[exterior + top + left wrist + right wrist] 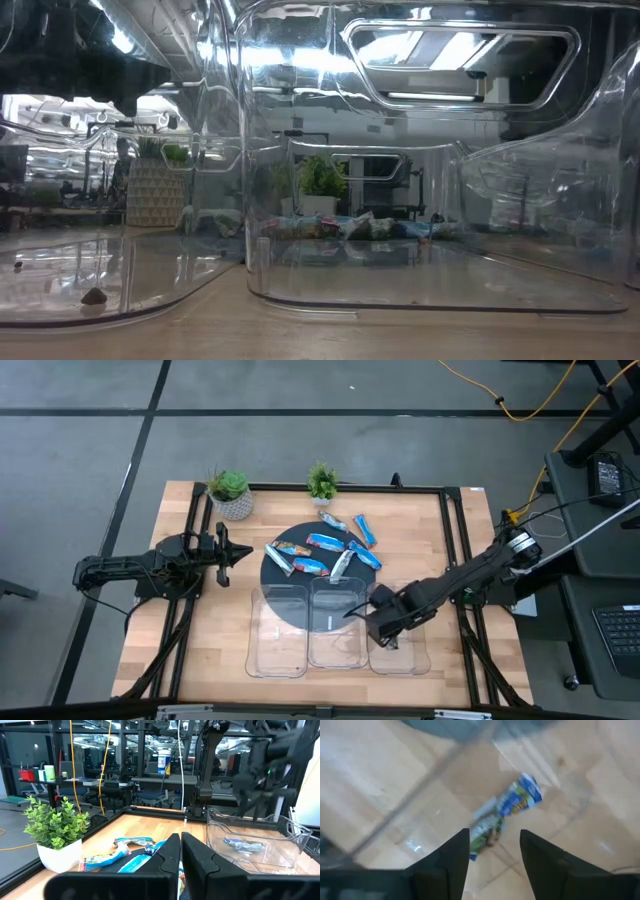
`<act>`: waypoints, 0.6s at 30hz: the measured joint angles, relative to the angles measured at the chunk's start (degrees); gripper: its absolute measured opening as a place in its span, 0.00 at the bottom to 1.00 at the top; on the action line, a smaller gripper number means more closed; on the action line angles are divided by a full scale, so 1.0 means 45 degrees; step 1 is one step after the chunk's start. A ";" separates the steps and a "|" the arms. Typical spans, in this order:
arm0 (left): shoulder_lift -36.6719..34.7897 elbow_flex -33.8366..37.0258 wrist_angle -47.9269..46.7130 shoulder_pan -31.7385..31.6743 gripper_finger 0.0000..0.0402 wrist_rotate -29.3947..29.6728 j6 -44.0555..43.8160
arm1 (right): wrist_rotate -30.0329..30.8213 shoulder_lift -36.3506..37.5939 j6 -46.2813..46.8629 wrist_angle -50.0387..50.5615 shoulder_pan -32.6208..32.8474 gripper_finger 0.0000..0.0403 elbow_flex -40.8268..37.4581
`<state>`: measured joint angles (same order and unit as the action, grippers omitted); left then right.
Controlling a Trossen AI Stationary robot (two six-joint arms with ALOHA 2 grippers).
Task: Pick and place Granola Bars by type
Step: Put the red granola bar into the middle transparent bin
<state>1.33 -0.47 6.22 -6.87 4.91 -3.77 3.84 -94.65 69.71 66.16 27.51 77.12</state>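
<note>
Right end effector [494,851] hangs w/ fingers spread over the rightmost clear tray [412,660], one bar [506,815] lying loose below it, so drop looks done; next, back to the remaining bars [322,553] on the dark disc [275,575]; left end effector [240,552] waits pressed together at worktop's left.

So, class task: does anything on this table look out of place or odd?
Only a small brown speck on the floor of the clear tray at the low view's left; it looks like a stray crumb. Nothing else stands out.
</note>
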 joint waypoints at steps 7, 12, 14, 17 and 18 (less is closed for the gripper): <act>-0.0001 0.0001 0.0000 -0.0001 0.02 0.0000 -0.0005 | 0.0730 0.0006 -0.1395 0.0989 -0.0808 0.44 0.2304; -0.0001 0.0001 0.0000 0.0004 0.02 0.0000 0.0000 | 0.0736 0.0010 -0.3296 0.1307 -0.1895 0.44 0.3343; -0.0001 0.0001 0.0000 0.0003 0.02 0.0000 -0.0001 | 0.0732 0.0010 -0.4276 0.1417 -0.2426 0.44 0.3620; 0.0003 0.0001 0.0000 0.0004 0.02 0.0000 0.0000 | 0.0736 0.0010 -0.5603 0.1414 -0.3250 0.44 0.3950; -0.0001 0.0001 0.0000 0.0001 0.01 0.0000 -0.0004 | 0.0733 0.0010 -0.6017 0.1415 -0.3539 0.44 0.4009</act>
<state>1.32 -0.47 6.22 -6.87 4.91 -3.79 7.14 -94.61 42.64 72.53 11.59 95.16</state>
